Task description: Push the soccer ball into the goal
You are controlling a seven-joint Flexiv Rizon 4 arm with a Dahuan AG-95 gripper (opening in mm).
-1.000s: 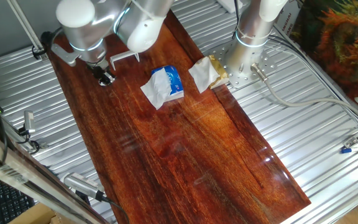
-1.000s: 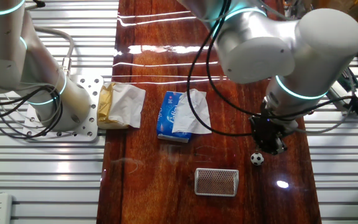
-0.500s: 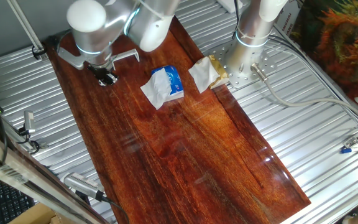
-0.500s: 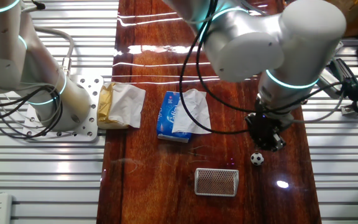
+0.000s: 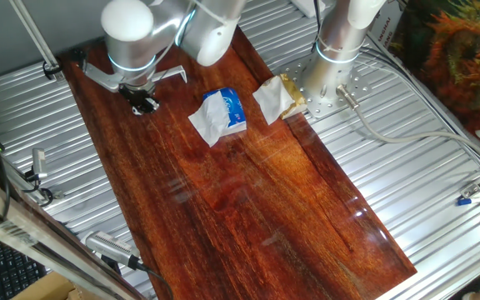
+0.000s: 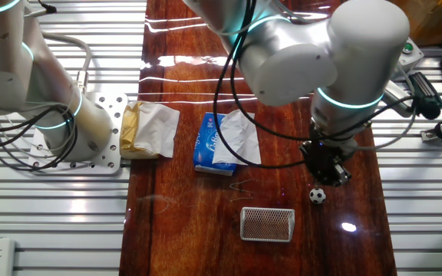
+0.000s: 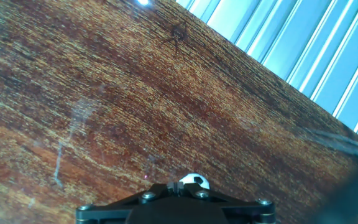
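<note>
While no writing reads, soccer ball point(image 6: 318, 195) shows.

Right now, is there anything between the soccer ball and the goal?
No. In the other fixed view, only bare wooden board separates the soccer ball from the goal.

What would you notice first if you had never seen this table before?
Probably the big white robot arm, its dark gripper hanging low over the shiny red-brown wooden board. Right beside the gripper sits the tiny soccer ball, with the small goal a little way off along the same edge. In the middle lies a blue packet with white tissue.
</note>
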